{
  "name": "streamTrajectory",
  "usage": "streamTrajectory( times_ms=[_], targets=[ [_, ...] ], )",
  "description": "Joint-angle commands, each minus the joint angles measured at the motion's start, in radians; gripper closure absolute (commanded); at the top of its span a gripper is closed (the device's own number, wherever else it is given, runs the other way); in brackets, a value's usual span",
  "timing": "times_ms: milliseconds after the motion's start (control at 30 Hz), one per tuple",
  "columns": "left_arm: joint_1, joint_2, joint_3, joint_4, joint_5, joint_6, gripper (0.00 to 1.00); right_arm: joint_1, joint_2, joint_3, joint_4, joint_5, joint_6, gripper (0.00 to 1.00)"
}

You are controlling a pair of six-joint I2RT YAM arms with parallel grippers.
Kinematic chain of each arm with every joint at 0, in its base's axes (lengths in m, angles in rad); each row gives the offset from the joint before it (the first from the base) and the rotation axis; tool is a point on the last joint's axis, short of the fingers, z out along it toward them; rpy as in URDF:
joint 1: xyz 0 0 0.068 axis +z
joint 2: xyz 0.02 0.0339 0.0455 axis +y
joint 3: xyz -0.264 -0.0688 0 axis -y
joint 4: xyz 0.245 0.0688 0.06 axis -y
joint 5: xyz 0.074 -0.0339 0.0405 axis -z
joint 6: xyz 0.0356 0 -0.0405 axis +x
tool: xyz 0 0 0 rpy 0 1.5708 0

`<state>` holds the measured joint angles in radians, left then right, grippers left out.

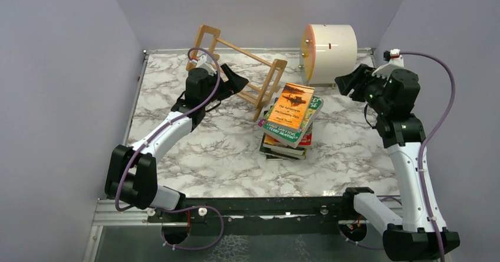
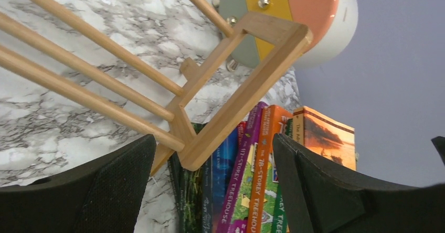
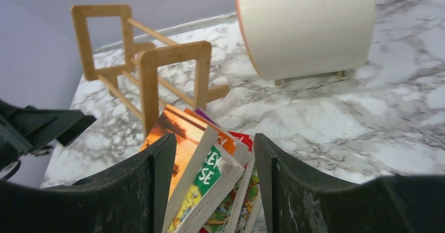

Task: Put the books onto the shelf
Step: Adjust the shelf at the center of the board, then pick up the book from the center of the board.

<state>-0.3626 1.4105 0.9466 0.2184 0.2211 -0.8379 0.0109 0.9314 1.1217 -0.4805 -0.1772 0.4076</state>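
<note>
The books [image 1: 290, 119] lie in a loose stack on the marble table, an orange cover on top. The shelf [image 1: 280, 64] lies tilted behind and to the left of them, one end piece touching the stack. My left gripper [image 1: 237, 83] is open beside the shelf's rails, empty. In the left wrist view the shelf's end piece [image 2: 241, 81] and the books' spines [image 2: 252, 175] show beyond the open left gripper [image 2: 215, 191]. My right gripper [image 1: 344, 84] hovers open to the right of the stack. The right wrist view shows the books [image 3: 194, 165] below its parted fingers [image 3: 294, 191].
A cream cylindrical drum [image 1: 330, 45] stands at the back right, close to my right gripper and just behind the books. It also fills the top of the right wrist view, drum [image 3: 309, 28]. Grey walls close in the table [image 1: 194, 156] on three sides.
</note>
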Motion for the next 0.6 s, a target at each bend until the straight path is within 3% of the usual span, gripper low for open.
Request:
streamTrajectory(
  times_ms=[0, 400, 567],
  targets=[
    [-0.018, 0.002, 0.053, 0.002, 0.072, 0.009, 0.24, -0.006, 0.039, 0.049, -0.067, -0.221, -0.015, 0.45],
    [-0.133, 0.006, 0.125, -0.099, 0.069, 0.040, 0.21, -0.005, 0.012, 0.078, -0.152, -0.412, -0.013, 0.43],
    [-0.188, 0.016, 0.136, -0.122, 0.048, 0.036, 0.21, -0.003, -0.024, 0.048, -0.201, -0.417, -0.030, 0.43]
  ],
)
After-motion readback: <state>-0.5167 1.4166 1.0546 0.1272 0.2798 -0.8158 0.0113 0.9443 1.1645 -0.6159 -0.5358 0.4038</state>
